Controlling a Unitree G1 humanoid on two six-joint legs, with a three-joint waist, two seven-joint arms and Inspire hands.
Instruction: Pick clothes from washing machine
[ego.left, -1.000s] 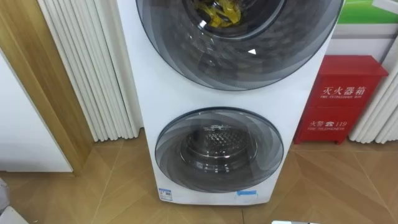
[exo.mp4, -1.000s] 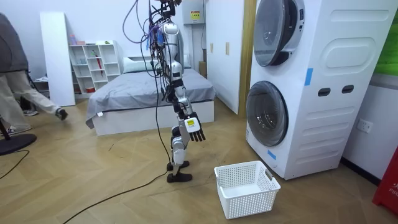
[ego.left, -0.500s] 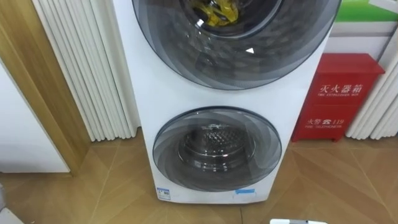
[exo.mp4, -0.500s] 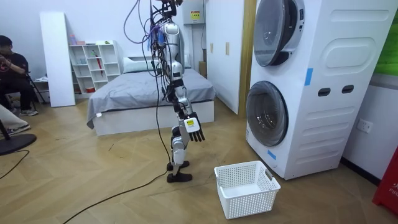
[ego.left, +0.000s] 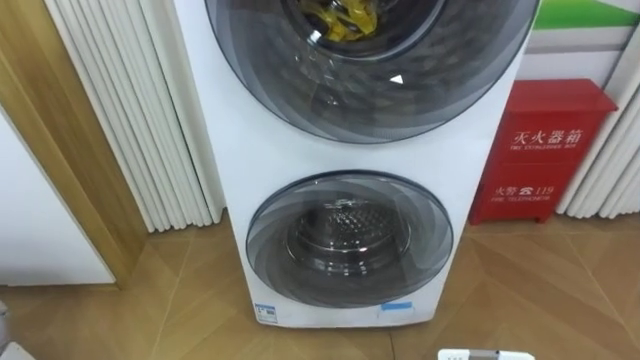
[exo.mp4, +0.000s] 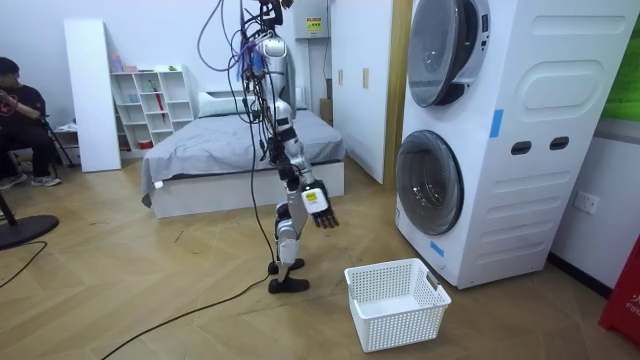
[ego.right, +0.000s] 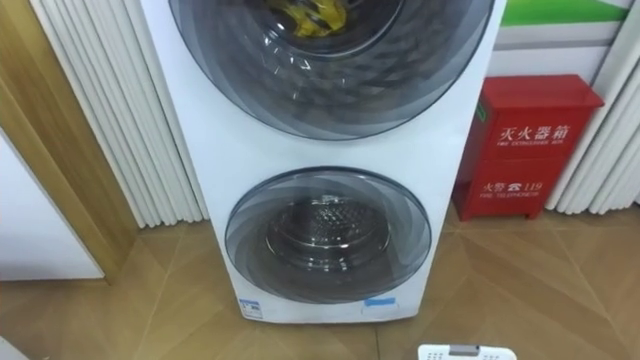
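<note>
Two white washing machines (exo.mp4: 500, 140) stand stacked in front of me. The upper round door (ego.left: 365, 70) is partly open, and yellow clothes (ego.left: 340, 18) show behind its glass. The lower door (ego.left: 350, 240) is closed, with a bare metal drum behind it. I stand a step or two back from the machines, on the wooden floor. My right hand (exo.mp4: 321, 205) hangs in front of my body at hip height, fingers straight and pointing down, holding nothing. A white laundry basket (exo.mp4: 396, 300) sits on the floor between me and the machines; its rim (ego.left: 485, 354) peeks in at the bottom.
A red fire-equipment box (ego.left: 545, 150) stands right of the machines. White ribbed panels (ego.left: 140, 120) and a wooden frame (ego.left: 50, 150) are on their left. A bed (exo.mp4: 240, 150) lies behind me. A person (exo.mp4: 25, 115) sits at the room view's left.
My right hand has swung a little forward toward the machines, fingers now pointing down. The eye views shifted slightly. The person at the room view's left has sat down.
</note>
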